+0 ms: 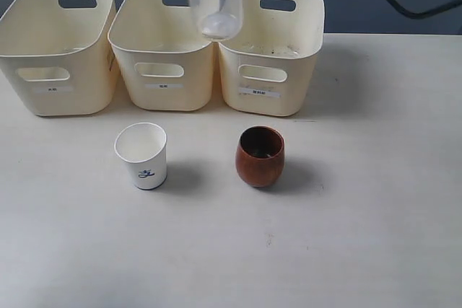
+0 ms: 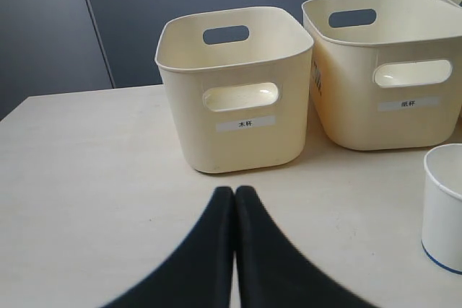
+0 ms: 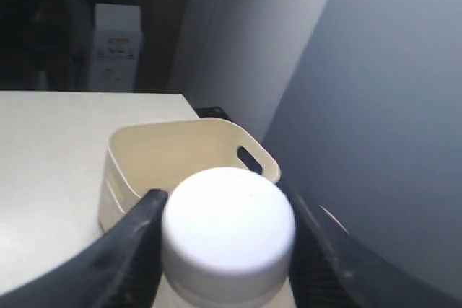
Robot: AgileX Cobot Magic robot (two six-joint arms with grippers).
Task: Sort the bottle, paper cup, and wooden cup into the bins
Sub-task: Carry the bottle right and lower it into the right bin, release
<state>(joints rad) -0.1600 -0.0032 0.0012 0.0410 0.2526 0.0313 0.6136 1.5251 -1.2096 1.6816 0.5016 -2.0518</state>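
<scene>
Three bins (image 1: 162, 70) stand side by side at the table's (image 1: 375, 214) far edge, touching or nearly so. In front, the paper cup (image 1: 142, 155) and wooden cup (image 1: 260, 156) stand well apart, with bare table between and around them.

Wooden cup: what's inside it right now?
The wooden cup shows only a dark inside with a faint sheen near the bottom; nothing is visibly in it. The near wall hides part of the floor, so a small item there can't be ruled out.
</scene>
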